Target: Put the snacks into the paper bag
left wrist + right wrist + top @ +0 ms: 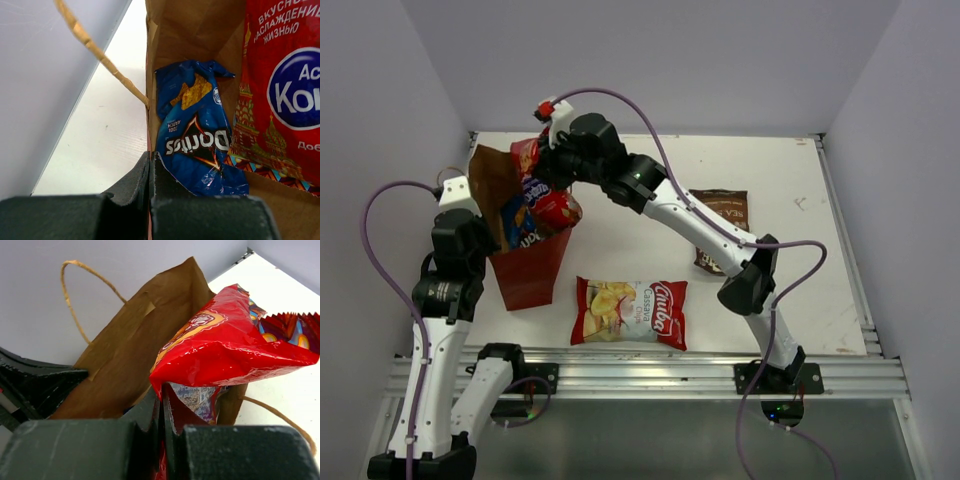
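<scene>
Roughly half of the task is judged done. From the top external view, the paper bag (532,275) is seen standing open on the table (800,290). The blue Doritos bag (523,228) is already lodged inside it. The red snack bag (552,205) is held at its mouth, partly inside and partly above the rim. Two snacks are left outside. The cassava chips bag (630,312) lies flat just beside the paper bag, on its right. The dark brown bag (725,215) lies further to the right of the paper bag, partly covered by the right arm (670,205). "Chuba" and "Cassava Chips" can be read on the first and "SEA" on the second; the rest is too small.

From the left wrist view, the left gripper (150,162) is seen clamped shut on the near wall of the paper bag, which is judged to hold the mouth open. Deep inside the paper bag, "Doritos" is read upside down. Beside it, on the red snack bag, white Cyrillic lines, "вкусное наслаждение жизнью", and a blue oval with cut-off white letters are shown. A string handle (95,50) is seen rising from the paper bag's rim.

From the right wrist view, the right gripper (162,402) is seen closed on the lower edge of the red snack bag, directly above the paper bag's brown interior; the snack is not yet released. No writing can be read there.
</scene>
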